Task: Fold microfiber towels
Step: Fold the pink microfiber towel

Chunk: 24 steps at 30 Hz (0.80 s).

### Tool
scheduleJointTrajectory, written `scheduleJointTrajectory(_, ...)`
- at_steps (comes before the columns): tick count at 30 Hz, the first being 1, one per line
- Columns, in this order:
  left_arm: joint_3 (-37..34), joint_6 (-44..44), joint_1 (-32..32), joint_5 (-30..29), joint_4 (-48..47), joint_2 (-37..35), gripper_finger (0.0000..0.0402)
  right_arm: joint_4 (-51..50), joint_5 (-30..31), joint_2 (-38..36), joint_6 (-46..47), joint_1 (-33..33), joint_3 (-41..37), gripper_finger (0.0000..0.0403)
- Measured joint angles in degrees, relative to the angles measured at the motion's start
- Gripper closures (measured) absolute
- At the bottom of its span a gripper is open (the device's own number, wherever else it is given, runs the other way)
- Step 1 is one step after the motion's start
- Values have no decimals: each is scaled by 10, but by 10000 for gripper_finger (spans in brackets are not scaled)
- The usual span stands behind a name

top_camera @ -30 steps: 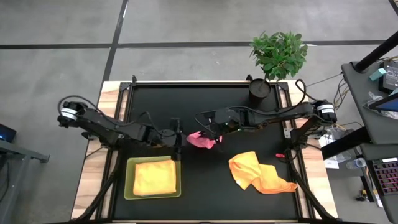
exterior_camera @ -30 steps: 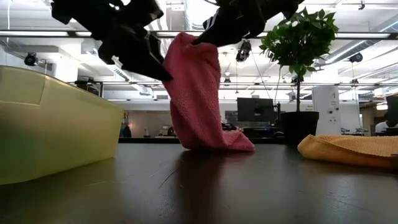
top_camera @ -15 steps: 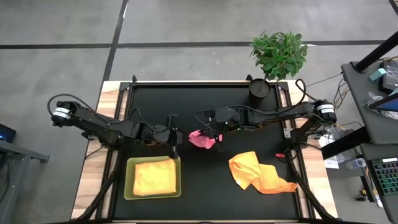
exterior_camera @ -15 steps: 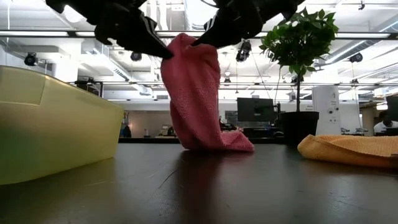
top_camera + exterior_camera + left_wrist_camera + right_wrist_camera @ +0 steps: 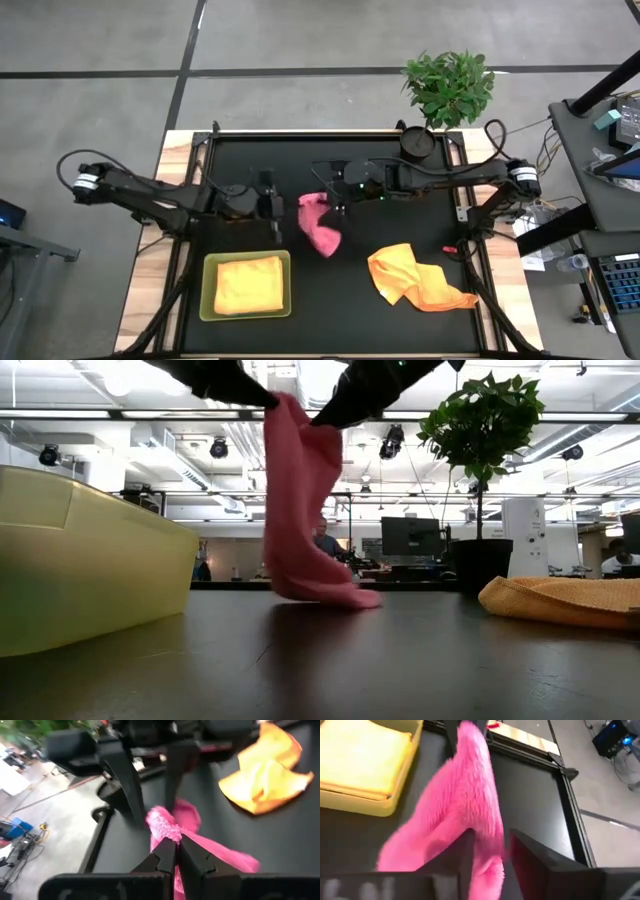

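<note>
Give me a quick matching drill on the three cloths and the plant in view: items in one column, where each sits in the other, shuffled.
Items:
1. pink microfiber towel
2. yellow microfiber towel
3. orange microfiber towel
4. potted green plant

Places:
A. crumpled loose on the black mat
B. at the table's far edge
C. hanging from the left gripper
D. folded in the translucent lime-green tray

Pairs: 1-C, 2-D, 3-A, 4-B

The left hand (image 5: 172, 851) closed on the pink towel (image 5: 320, 222) and drew back, while both hands rose, stretching it taller above the worktop (image 5: 400, 320); its lower end shifted.
</note>
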Motion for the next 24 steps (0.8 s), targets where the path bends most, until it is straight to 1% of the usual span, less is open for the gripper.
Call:
scheduleJointTrajectory(5,6,0,19,0,3,-27,401,-64,1,-1,0,-20,39,243)
scheduleJointTrajectory(9,18,-3,30,1,2,-47,401,-75,-3,-1,14,-29,48,211)
scheduleJointTrajectory(15,21,-9,32,24,-5,-63,401,-68,-10,-1,17,-32,40,193)
scheduleJointTrajectory(17,21,-22,32,42,-7,-68,402,-59,-10,-1,15,-32,34,190)
scheduleJointTrajectory(20,35,-46,35,47,-5,-69,402,-53,-10,-1,15,-32,29,186)
scheduleJointTrajectory(21,41,-53,37,39,-4,-70,402,-53,-10,-1,15,-32,28,185)
scheduleJointTrajectory(22,48,-64,39,18,5,-70,402,-53,-10,-1,15,-32,27,184)
scheduleJointTrajectory(24,62,-78,44,-41,28,-70,402,-53,-10,-1,25,-32,27,182)
